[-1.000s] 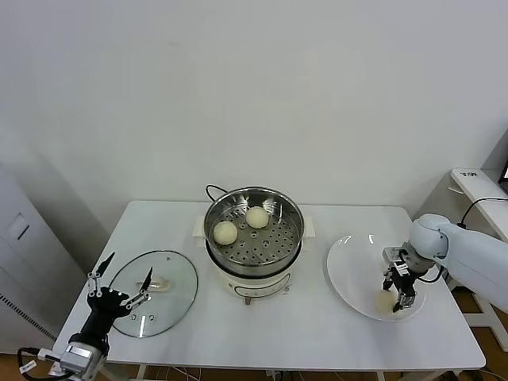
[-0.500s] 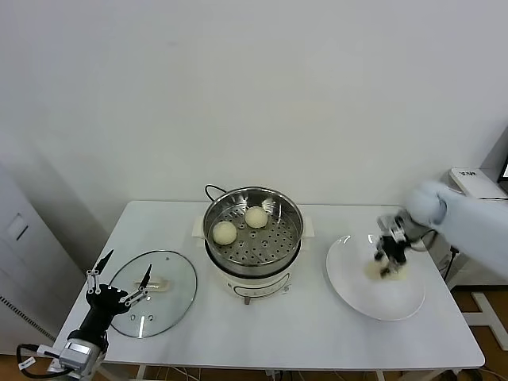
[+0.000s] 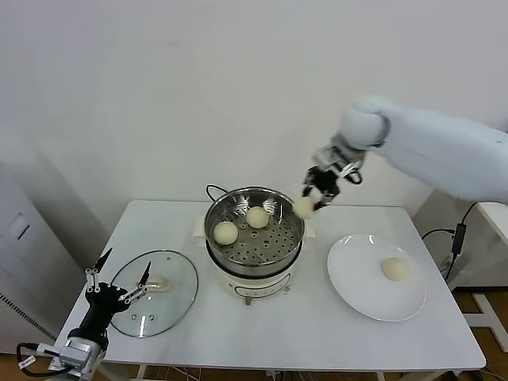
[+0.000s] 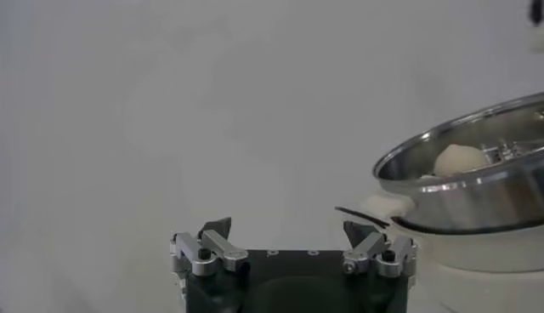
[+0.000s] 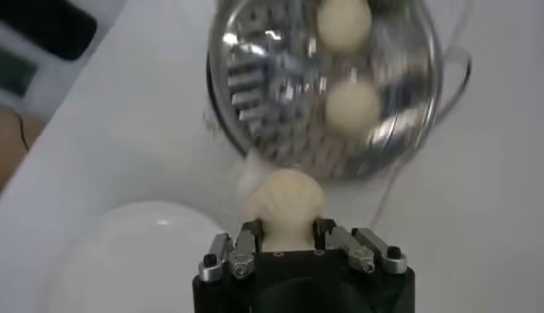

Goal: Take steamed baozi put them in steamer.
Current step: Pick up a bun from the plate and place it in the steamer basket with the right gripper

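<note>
Four smooth cream baozi: two in the steel steamer (image 3: 254, 232), one (image 3: 304, 207) clamped in the right gripper (image 3: 311, 201) over its right rim, one (image 3: 394, 269) on the plate (image 3: 353, 278). Far left, left gripper (image 3: 119, 279) gapes beside one lid (image 3: 171, 298)

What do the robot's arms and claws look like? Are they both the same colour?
No. The right arm has a smooth, rounded white shell ending in a small black and silver right gripper. The left gripper is black with thin silver linkages and pointed black fingertips, on a black wrist with a silver block and a black cable.
</note>
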Available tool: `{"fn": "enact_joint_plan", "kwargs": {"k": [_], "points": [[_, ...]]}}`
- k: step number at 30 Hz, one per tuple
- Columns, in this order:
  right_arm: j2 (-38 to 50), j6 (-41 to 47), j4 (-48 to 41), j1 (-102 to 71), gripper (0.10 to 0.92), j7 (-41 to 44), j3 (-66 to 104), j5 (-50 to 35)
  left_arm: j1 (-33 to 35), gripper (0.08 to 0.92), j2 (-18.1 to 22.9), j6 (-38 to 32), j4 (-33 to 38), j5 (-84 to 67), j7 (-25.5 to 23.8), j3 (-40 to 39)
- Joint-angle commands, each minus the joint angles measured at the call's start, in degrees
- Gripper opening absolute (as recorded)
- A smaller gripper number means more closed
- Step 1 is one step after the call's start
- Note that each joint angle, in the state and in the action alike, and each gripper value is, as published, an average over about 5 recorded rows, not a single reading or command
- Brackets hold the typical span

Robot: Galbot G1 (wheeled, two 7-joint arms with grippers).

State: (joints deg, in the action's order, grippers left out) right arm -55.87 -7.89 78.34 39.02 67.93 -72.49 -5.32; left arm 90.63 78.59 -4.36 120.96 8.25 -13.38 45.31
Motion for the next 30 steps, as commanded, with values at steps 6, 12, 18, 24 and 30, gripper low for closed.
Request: {"fn": "enact_joint_plan", "kwargs": {"k": [6,12,18,24,30], "points": [[-11.9,-21.5,5.1,-17.7,0.399,-4.1,8.3,28.1,-0.1,0.823,0.1,0.1,-0.2,-0.3,0.1,0.5],[-12.7,-23.4,5.6,-17.7,0.399,-2.7,8.4,26.8,-0.6,0.823,0.4,0.2,-0.2,0.0,0.1,0.1],[-11.5,-23.8,5.5,-17.8,0.42,-1.4,8.2,27.4,-0.8,0.823,0.4,0.3,-0.3,0.0,0.1,0.1],[-10.5,-23.6,5.4,-17.9,0.549,-1.6,8.3,27.3,-0.8,0.823,0.5,0.3,-0.4,0.1,0.1,0.0],[-9.8,-22.8,3.1,-16.6,0.718,-1.9,11.9,26.3,-1.0,0.823,0.4,0.1,-0.6,0.2,0.1,-0.1]]}}
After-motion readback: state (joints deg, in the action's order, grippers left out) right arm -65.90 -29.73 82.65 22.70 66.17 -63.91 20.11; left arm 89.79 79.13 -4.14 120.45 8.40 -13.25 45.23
